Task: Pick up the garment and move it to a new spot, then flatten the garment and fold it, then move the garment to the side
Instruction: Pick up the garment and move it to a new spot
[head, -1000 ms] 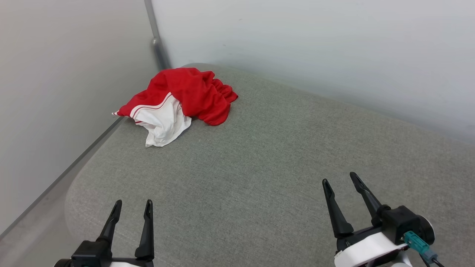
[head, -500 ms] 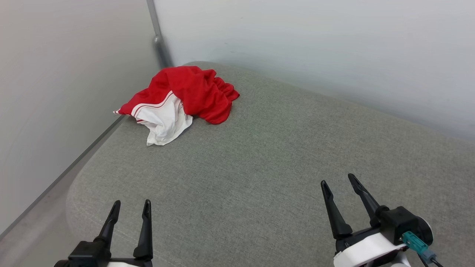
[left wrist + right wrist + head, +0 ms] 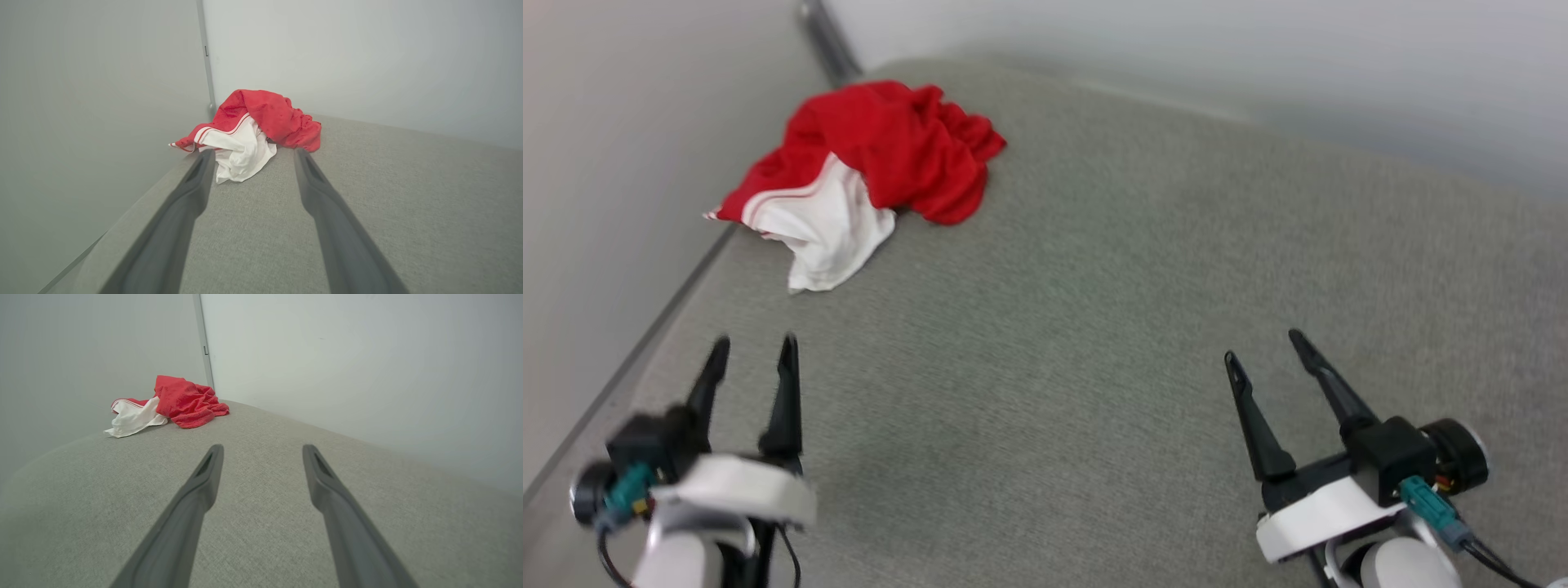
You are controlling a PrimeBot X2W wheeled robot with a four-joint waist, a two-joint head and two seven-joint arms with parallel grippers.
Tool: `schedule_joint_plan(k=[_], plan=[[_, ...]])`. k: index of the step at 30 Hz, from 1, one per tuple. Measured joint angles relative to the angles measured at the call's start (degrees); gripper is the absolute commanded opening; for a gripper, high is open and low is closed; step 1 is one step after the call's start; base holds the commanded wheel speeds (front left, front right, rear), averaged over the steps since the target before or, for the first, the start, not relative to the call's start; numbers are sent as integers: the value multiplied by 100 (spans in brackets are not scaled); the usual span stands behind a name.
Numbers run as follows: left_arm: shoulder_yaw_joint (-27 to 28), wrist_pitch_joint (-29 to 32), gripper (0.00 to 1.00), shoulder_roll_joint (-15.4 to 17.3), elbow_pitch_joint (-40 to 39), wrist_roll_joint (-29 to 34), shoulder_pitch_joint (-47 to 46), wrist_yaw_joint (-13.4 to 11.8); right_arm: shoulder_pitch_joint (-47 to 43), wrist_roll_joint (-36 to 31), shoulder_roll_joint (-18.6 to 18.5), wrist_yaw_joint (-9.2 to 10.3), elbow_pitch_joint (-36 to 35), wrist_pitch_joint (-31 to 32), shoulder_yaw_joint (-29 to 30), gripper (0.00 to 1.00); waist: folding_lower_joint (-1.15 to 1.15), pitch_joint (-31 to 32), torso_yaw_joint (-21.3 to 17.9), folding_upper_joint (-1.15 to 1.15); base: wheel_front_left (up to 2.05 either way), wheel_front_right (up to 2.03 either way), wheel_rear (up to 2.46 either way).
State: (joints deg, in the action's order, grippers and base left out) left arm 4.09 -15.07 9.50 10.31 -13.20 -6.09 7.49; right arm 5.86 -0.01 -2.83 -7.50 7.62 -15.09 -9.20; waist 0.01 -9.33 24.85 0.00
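At the far left stands a pale wall (image 3: 588, 163), and the grey padded surface (image 3: 1094, 327) runs along it. Over the near left part of this surface, close to its left edge, is the left gripper (image 3: 754, 343). Its jaws stand wide open and nothing is between them. The two dark fingers (image 3: 184, 212) point to the far corner, and in the left wrist view the garment lies ahead of them, a little beyond the tips and not touched. The fingers hang well above the surface.

The garment (image 3: 882, 155) lies as a crumpled heap in the far left corner of the surface, near the grey corner post (image 3: 825, 41). Its red part is piled on top and to the right. A white sleeve with red-and-white stripes spreads to the near left, and the striped tip reaches the left edge of the surface.

At the near right is the right gripper (image 3: 1262, 345), well apart from the garment. Its jaws are also wide open and hold nothing, with bare grey fabric between the fingers. A teal connector (image 3: 1421, 498) sits on its wrist. Behind the surface runs the pale back wall (image 3: 1258, 49).
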Motion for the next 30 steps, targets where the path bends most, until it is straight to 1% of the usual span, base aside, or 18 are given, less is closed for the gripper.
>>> schedule_joint_plan(k=[3, 5, 7, 9, 11, 15, 18, 21, 23, 24, 26, 30], plan=[[-270, 0, 100, 475, 502, -309, -712, 0, 124, -268, 1, 0, -151, 0, 77, 100, 0, -382, -117, 0, 0, 0, 0], [-523, 37, 100, 862, 865, -569, -1230, 0, 194, -444, 0, 0, -265, 0, 108, 100, 0, -659, -195, 0, 0, 0, 0], [-723, 182, 100, 1247, 1152, -895, -1758, 0, 269, -660, 2, 0, -422, 3, 158, 100, 1, -944, -273, 0, 0, 0, 0], [-933, 430, 100, 1624, 1357, -1361, -2271, 0, 328, -739, 3, 0, -604, 52, 237, 100, 1, -1228, -355, 0, 0, 0, 0], [-1184, 823, 100, 1964, 1459, -1916, -2676, 0, 371, -824, -3, 0, -780, 109, 274, 100, 1, -1502, -442, 0, 0, 0, 0], [-1857, 1751, 100, 2986, 1604, -2760, -3183, 1, 464, -924, 1, 0, -1074, 204, 257, 100, 1, -1996, -657, 0, 0, 0, 0], [-2161, 2338, 100, 3509, 1700, -3378, -3576, 1, 462, -922, -2, 0, -1238, 234, 288, 100, 1, -2311, -836, 0, 0, 0, 0], [-2352, 2905, 100, 3882, 1851, -3995, -3901, 1, 462, -934, 4, -1, -1352, 236, 230, 100, 1, -2575, -1013, 0, 0, 0, 0], [-2454, 3349, 100, 4069, 2007, -4365, -4021, 1, 459, -965, 14, -2, -1413, 233, 193, 100, 0, -2721, -1126, 0, 0, 0, 0], [-2512, 3594, 100, 4128, 2080, -4562, -4066, 1, 461, -968, 16, -3, -1448, 226, 182, 100, 0, -2791, -1177, 0, 0, 0, 0], [-2582, 3869, 100, 4202, 2189, -4824, -4134, 1, 465, -983, 31, -4, -1502, 205, 156, 100, 0, -2907, -1272, 0, 0, 0, 0], [-2697, 4131, 100, 4255, 2357, -5187, -4269, 1, 467, -1014, 63, -7, -1612, 199, 133, 100, -1, -3077, -1425, 0, 0, 0, 0]])
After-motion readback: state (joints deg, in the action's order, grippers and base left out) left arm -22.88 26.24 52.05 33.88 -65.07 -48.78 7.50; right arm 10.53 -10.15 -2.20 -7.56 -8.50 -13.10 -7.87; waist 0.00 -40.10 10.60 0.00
